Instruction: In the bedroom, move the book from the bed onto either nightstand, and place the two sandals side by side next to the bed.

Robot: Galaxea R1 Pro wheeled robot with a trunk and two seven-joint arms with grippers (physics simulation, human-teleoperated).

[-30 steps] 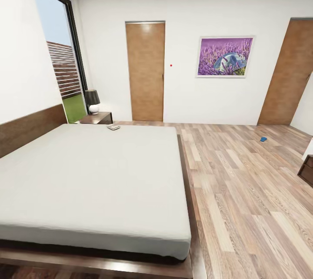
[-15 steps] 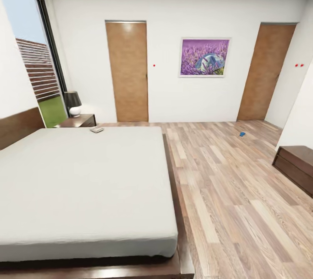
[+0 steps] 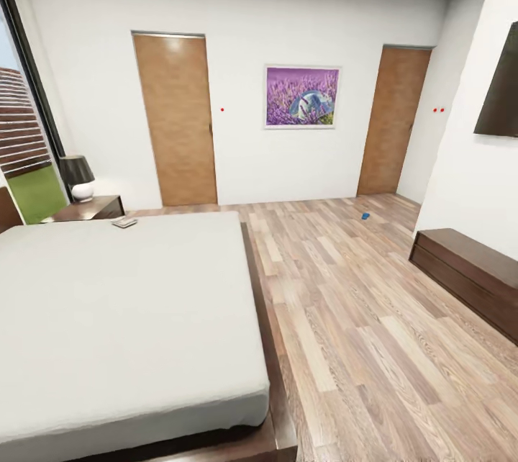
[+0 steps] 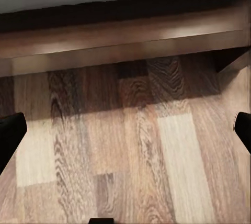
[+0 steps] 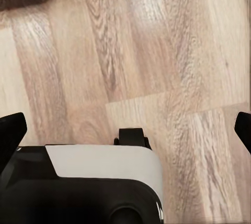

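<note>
- Swinging rightward, the head camera has slid the whole room toward 9 o'clock in the view since the earlier frames; the flat dark wall screen (image 3: pixel 498 84) at 3 o'clock is newly in sight, and the things themselves have not shifted.
- Small thin paperback book (image 3: pixel 124 222) lies flat at the far corner of the large low bed with its pale grey-white mattress (image 3: pixel 122 318), at about 10 o'clock, just beside the small dark brown wooden nightstand (image 3: pixel 90 209) that carries a black-shaded lamp (image 3: pixel 78 178). Its cover is too small to read.
- One small bright blue sandal (image 3: pixel 365 216) sits on the light wood plank floor (image 3: pixel 360 332) at about 1 o'clock, well apart from the bed, near the right tan door (image 3: pixel 392 120).
- Left hand (image 4: pixel 125 135) is spread wide over floor by the bed frame, pinching nothing; right hand (image 5: pixel 125 130) is likewise spread and empty above the planks.
- Risk, as I judge it: the book rests far across the mattress, so a reach from here could fall short or push it off the edge.
- Driving around, the base could clip the bed frame or the long low dark dresser (image 3: pixel 471 278) at 4 o'clock.
</note>
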